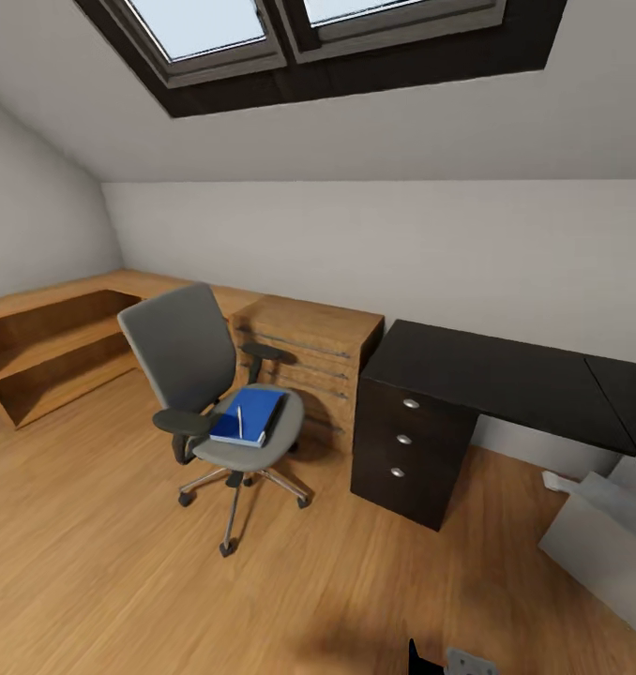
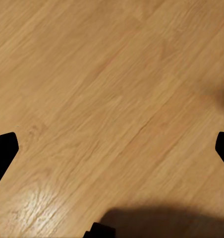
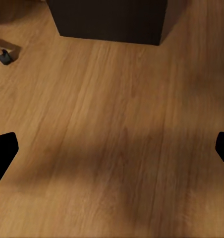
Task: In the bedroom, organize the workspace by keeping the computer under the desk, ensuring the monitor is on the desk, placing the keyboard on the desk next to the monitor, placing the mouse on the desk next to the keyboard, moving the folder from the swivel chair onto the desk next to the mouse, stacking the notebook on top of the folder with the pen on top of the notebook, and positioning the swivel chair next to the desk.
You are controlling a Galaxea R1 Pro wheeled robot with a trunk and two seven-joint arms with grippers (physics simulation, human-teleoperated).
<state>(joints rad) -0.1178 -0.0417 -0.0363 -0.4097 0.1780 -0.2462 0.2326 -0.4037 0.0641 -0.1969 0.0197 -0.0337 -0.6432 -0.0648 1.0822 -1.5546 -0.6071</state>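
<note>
The grey swivel chair (image 1: 198, 375) stands on the wood floor, left of the black desk (image 1: 506, 375). On its seat lies the blue folder (image 1: 252, 414) with the white pen (image 1: 239, 420) resting on it. I cannot make out the notebook. The light grey computer (image 1: 595, 548) sits on the floor at the right, beside the desk. Monitor, keyboard and mouse are out of view. My left gripper (image 2: 112, 151) is open over bare floor. My right gripper (image 3: 112, 151) is open too, above the floor near the foot of the desk's drawer unit (image 3: 112, 20).
Low wooden shelving (image 1: 55, 347) runs along the left wall, and a wooden drawer chest (image 1: 309, 361) stands between chair and desk. The sloped ceiling holds a skylight (image 1: 309, 37). A chair castor (image 3: 3, 57) appears in the right wrist view. Open floor lies in front of the chair.
</note>
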